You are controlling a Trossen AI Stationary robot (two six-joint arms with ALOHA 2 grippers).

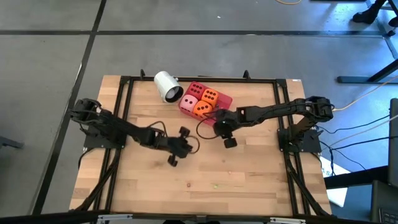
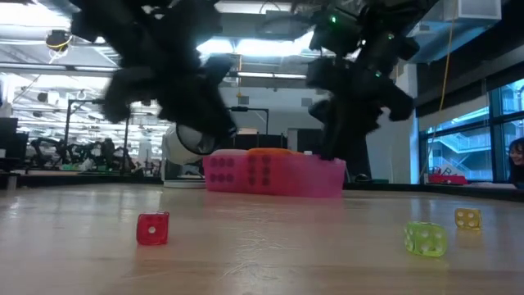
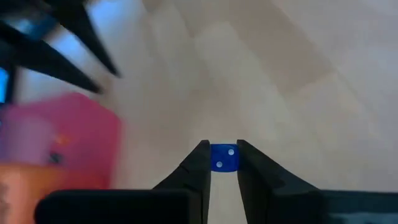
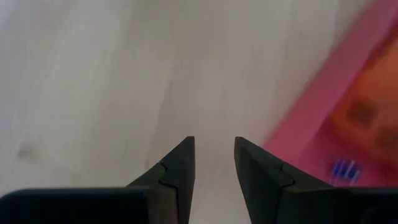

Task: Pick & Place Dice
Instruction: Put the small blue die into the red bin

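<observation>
Pink tray with four dice

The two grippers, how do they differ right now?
The left gripper is shut on a small blue die; the right gripper holds nothing, its fingers apart. The left gripper is over bare table; the right gripper sits beside the pink tray of big dice. Both have dark fingers.
</observation>
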